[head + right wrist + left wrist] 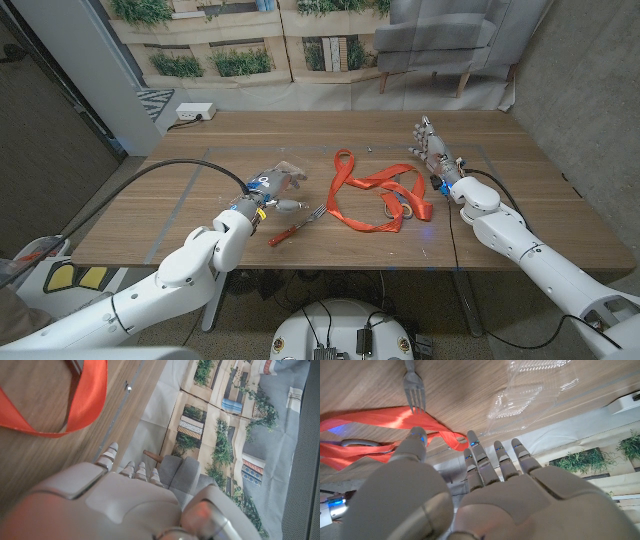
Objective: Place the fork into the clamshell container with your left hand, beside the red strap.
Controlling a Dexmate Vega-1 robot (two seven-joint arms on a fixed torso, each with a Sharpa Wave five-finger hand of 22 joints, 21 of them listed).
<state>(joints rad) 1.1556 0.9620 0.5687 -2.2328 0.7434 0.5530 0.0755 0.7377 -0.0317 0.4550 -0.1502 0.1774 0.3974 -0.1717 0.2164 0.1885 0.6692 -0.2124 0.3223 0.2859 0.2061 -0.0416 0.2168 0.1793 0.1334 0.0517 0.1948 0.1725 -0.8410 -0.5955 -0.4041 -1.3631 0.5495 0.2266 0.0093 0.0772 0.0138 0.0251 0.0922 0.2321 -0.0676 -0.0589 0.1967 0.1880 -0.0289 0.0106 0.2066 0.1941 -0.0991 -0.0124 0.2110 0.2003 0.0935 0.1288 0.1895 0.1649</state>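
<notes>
In the head view, the fork (296, 226) lies on the wooden table (520, 190), red handle toward the near edge and grey tines pointing far-right at the red strap (375, 195). The left hand (272, 188) hovers just left of the fork, fingers spread and holding nothing; the tines lie just right of its fingertips. The clear clamshell container (288, 167) sits just beyond that hand, partly hidden by it. The strap lies looped across the table's middle, outside the container. The right hand (433, 150) stands at the far right, fingers extended upward and apart, gripping nothing, close to the strap's right end.

In the left wrist view, the left hand (485, 495) shows its palm, fingers (477, 455) straight and slightly parted. The fork's tines (414, 394) lie ahead of the thumb, touching the strap (375, 417), apart from the fingers. The clamshell container (530, 390) lies ahead of the other fingers.

In the right wrist view, the right hand (115, 500) is empty, fingertips (111, 452) near the table's edge, the strap (75, 405) off to its left.
</notes>
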